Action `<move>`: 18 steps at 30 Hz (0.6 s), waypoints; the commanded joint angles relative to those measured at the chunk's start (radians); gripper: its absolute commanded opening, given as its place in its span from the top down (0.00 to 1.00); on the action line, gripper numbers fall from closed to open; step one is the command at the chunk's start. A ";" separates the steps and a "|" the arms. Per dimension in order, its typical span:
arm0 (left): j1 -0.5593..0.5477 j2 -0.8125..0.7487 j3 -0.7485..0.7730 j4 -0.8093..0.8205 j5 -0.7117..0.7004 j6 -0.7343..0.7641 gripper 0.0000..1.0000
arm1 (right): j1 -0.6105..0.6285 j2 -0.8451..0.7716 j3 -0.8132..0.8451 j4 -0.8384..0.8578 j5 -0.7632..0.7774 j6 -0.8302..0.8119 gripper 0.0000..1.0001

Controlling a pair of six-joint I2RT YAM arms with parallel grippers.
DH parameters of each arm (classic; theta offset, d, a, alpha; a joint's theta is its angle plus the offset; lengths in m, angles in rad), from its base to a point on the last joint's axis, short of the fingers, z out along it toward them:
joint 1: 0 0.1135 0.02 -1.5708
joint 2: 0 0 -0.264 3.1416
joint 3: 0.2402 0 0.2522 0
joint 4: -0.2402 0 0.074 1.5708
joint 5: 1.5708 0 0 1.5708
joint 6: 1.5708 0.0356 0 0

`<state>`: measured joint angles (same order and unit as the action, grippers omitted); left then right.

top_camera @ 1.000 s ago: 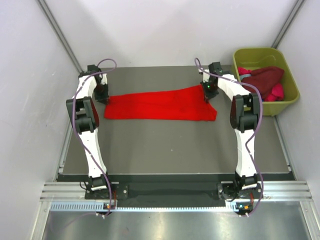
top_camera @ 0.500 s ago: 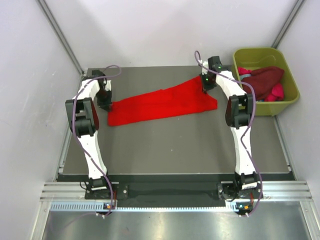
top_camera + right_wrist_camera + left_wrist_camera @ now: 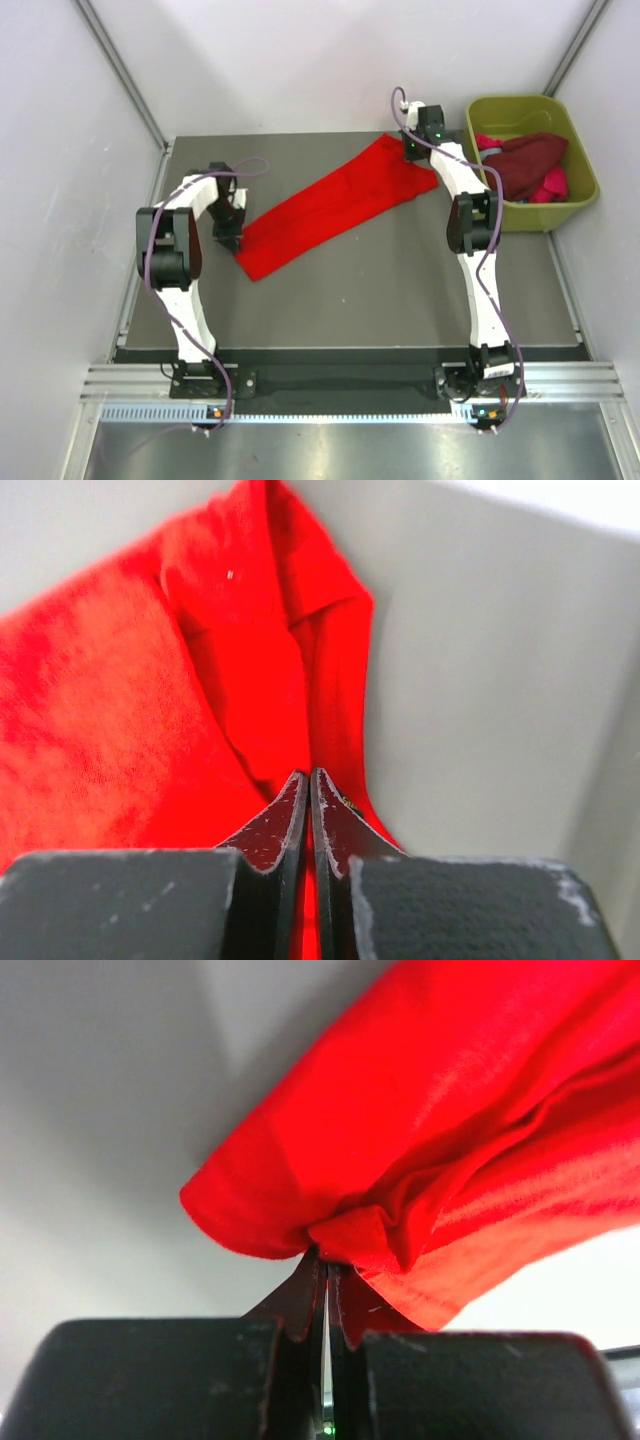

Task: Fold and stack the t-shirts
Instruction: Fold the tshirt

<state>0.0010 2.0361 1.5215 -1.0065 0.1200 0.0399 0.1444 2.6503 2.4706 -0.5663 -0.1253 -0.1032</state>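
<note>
Bright red t-shirt (image 3: 330, 205), stretched diagonally mid-frame, is clenched at either end by left gripper (image 3: 325, 1260) and right gripper (image 3: 308, 780); even tension is advised.

From overhead, the tips of the left pincer (image 3: 235, 238) can be picked out against the red t-shirt (image 3: 330, 205). The right arm (image 3: 470, 215) hides part of the tub (image 3: 520, 102), and the heaped t-shirts (image 3: 525, 160) inside overlap, count unclear. Both wrist views crop the red cloth.
</note>
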 commanded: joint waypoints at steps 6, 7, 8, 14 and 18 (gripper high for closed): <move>-0.076 -0.187 -0.196 -0.069 0.043 -0.026 1.00 | -0.006 0.005 0.064 0.348 0.056 0.020 1.00; -0.078 -0.198 -0.230 -0.070 0.043 -0.028 1.00 | -0.003 0.008 0.064 0.356 0.056 0.020 1.00; -0.079 -0.209 -0.242 -0.070 0.043 -0.029 1.00 | 0.000 0.008 0.064 0.362 0.055 0.019 1.00; -0.084 -0.278 -0.181 -0.060 -0.049 -0.037 0.21 | -0.003 -0.091 -0.047 0.402 0.061 0.033 0.36; -0.082 -0.265 -0.086 -0.026 -0.042 -0.028 0.18 | -0.006 -0.185 -0.131 0.395 0.065 0.016 0.20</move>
<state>-0.0830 1.8103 1.3529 -1.0573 0.0986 0.0097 0.1455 2.5988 2.3535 -0.2249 -0.0727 -0.0814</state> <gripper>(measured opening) 0.812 0.785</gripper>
